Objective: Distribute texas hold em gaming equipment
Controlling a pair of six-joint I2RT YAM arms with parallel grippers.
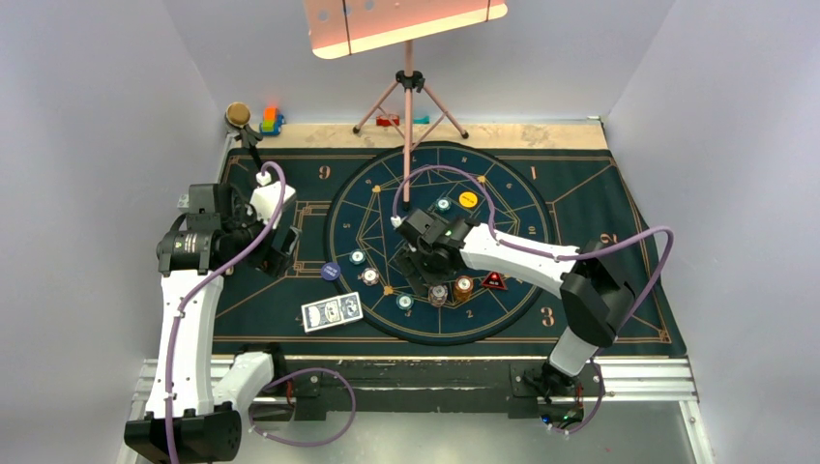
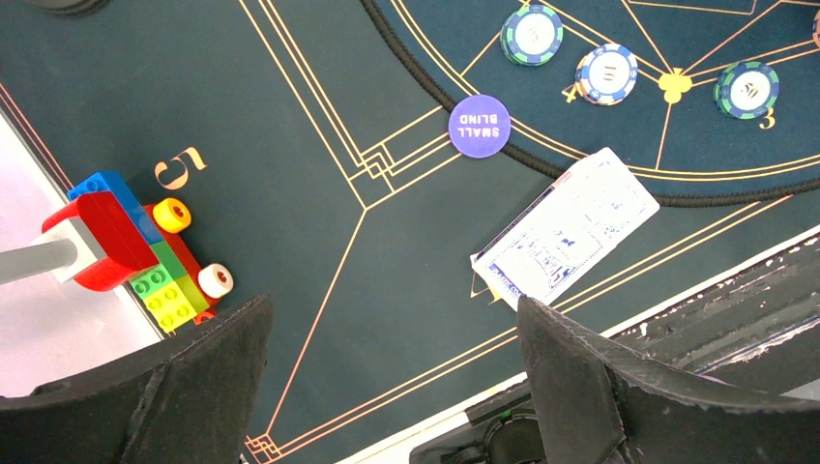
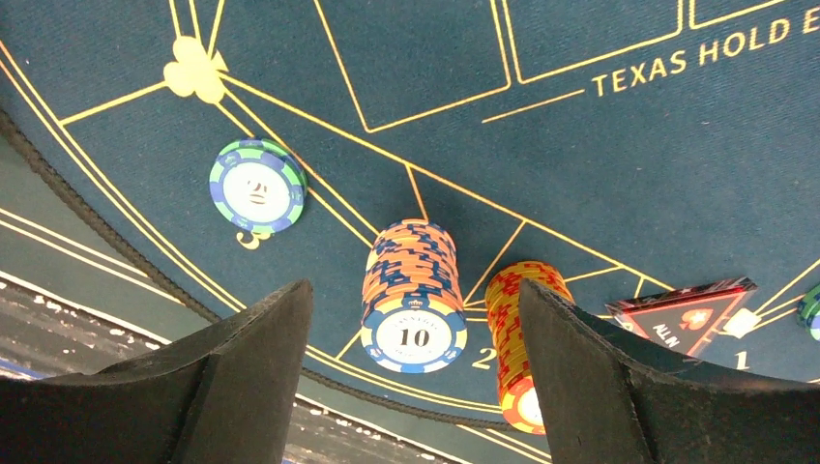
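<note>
My right gripper (image 1: 425, 263) is open above the round felt, its fingers apart on either side of a tall blue-and-orange chip stack marked 10 (image 3: 414, 290). A yellow-and-red chip stack (image 3: 515, 333) stands next to it, with the red-edged black triangular marker (image 3: 691, 314) further right. A green-and-blue chip (image 3: 256, 187) lies alone to the left. My left gripper (image 1: 280, 246) is open and empty (image 2: 396, 387) over the mat's left side. The blue-and-white cards (image 2: 571, 224) lie near the front edge, beside a purple small-blind disc (image 2: 479, 126). A yellow disc (image 1: 468, 200) lies at the back.
Toy blocks (image 2: 145, 246) sit at the mat's edge. The pink tripod stand (image 1: 409, 97) rises at the back centre. Single chips (image 2: 607, 73) lie along the circle's rim. The metal rail (image 1: 658, 377) runs along the near edge.
</note>
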